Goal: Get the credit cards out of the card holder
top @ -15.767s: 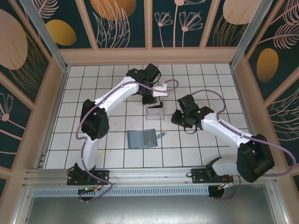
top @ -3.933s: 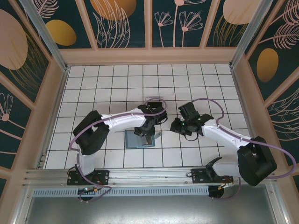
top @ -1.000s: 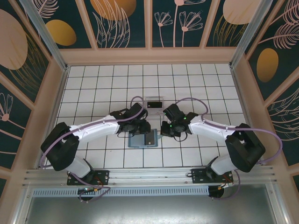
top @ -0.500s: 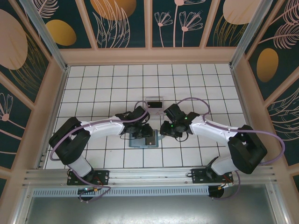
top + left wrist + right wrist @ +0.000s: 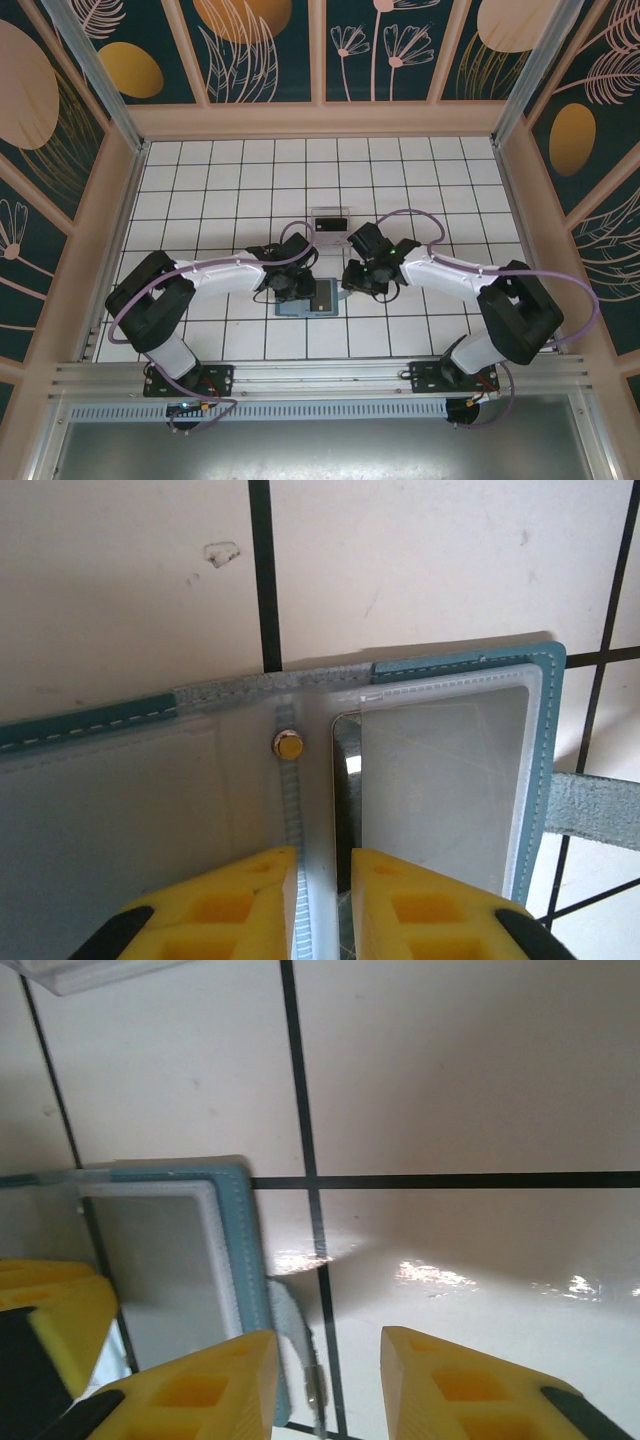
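Note:
The teal card holder (image 5: 322, 300) lies open on the tiles. In the left wrist view its teal rim (image 5: 470, 661) frames frosted pockets, and a dark credit card (image 5: 440, 790) sits in the right pocket with its dark glossy edge poking out toward the fold. My left gripper (image 5: 292, 287) stands on the fold. Its tips (image 5: 325, 865) are a narrow gap apart around that dark edge and the ribbed spine, and I cannot see whether they pinch. My right gripper (image 5: 353, 279) hangs open (image 5: 330, 1352) beside the holder's right rim (image 5: 247, 1250), over the strap tab (image 5: 292, 1340).
A clear plastic tray (image 5: 330, 222) stands one tile beyond the holder, with a dark-banded card inside; its corner (image 5: 90, 970) shows in the right wrist view. A brass snap stud (image 5: 288, 745) sits on the fold. Wooden walls ring the tiled floor.
The left gripper has come from the tray down onto the open holder, edging slightly left in the last half second. The right gripper has moved in against the holder's right side.

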